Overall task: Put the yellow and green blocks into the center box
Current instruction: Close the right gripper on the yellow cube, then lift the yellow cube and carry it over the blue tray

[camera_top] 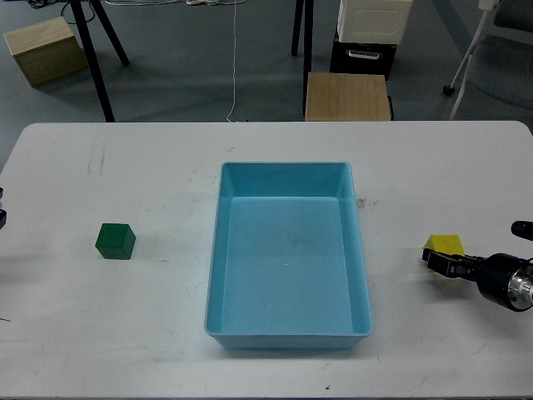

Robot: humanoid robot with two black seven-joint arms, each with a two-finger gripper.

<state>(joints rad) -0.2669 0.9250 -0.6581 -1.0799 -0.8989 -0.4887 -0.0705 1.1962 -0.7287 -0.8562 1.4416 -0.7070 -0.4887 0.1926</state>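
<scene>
The light blue center box (286, 332) stands open and empty in the middle of the white table. The green block (115, 241) sits on the table left of the box, with no gripper near it. The yellow block (445, 244) sits on the table right of the box. My right gripper (440, 263) comes in from the right edge, and its dark tips lie against the near side of the yellow block. The tips are too small and dark to tell apart. Only a dark sliver of my left arm (2, 218) shows at the left edge.
The table (166, 167) reaches from its far edge near the top to the bottom of the view. Beyond it on the floor are a wooden stool (347, 96), a black and white cabinet (371, 33), a wooden crate (46, 50) and a chair base at the right.
</scene>
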